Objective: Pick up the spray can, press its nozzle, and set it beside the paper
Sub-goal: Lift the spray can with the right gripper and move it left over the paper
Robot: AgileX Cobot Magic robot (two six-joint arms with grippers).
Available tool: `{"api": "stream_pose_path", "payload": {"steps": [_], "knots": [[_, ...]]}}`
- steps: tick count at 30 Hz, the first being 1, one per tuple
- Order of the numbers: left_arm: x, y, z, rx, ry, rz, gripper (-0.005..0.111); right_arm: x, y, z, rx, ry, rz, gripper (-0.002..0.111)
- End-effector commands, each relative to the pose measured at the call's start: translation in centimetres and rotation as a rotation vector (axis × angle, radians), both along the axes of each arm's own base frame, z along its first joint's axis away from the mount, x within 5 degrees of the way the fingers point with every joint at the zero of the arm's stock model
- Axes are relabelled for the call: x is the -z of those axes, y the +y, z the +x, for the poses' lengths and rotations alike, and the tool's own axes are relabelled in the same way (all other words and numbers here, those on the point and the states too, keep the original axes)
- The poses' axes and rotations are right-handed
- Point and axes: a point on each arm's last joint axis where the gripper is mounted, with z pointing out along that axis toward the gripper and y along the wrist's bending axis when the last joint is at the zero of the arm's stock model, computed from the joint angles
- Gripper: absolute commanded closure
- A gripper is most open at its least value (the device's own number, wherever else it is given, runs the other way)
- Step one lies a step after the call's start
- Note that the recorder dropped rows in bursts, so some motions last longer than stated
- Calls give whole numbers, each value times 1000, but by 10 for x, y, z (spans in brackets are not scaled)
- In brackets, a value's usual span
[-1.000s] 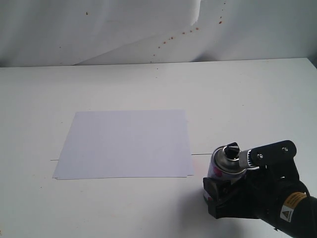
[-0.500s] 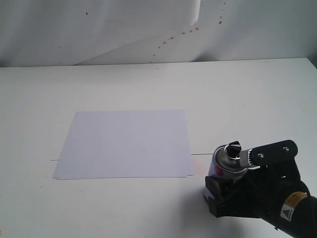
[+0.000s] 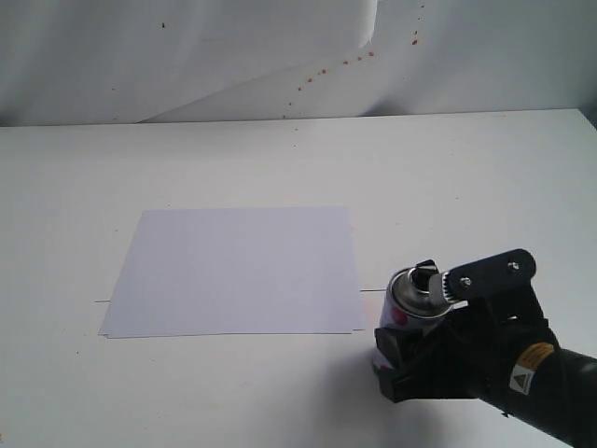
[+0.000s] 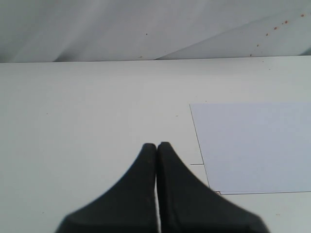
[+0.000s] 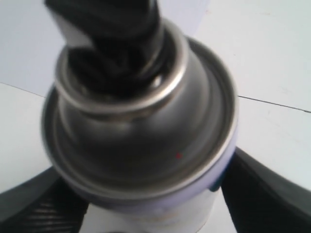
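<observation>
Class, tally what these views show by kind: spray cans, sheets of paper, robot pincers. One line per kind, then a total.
spray can: 1
paper: 1
pincers: 2 (left pincer, right pincer)
Total: 4

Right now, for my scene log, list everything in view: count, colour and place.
paper: one, bluish white, flat mid-table.
spray can: one, white with pink dots, silver top, just off the paper's near right corner.
nozzle: one, black, atop the can.
table: one, white, under everything.
backdrop: one, white with reddish specks, behind the table.
right gripper: one, black, shut on the spray can.
left gripper: one, black, shut and empty, well back from the paper.
</observation>
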Motion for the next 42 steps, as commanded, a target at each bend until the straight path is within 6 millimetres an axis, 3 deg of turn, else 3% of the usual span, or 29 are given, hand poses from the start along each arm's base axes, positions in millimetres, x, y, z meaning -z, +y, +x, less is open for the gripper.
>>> {"api": "stream_pose_path", "payload": {"steps": [1,34,42], "knots": [[-1,0,0,0,-8,2,107,-14,11,14,-38,-41,-2,108],[-1,0,0,-1,-8,0,107,-27,17,26,-52,-129,-1,108],[-6,3,1,-8,-62,115,107,-53,36,48,-128,-142,-31,108]]}}
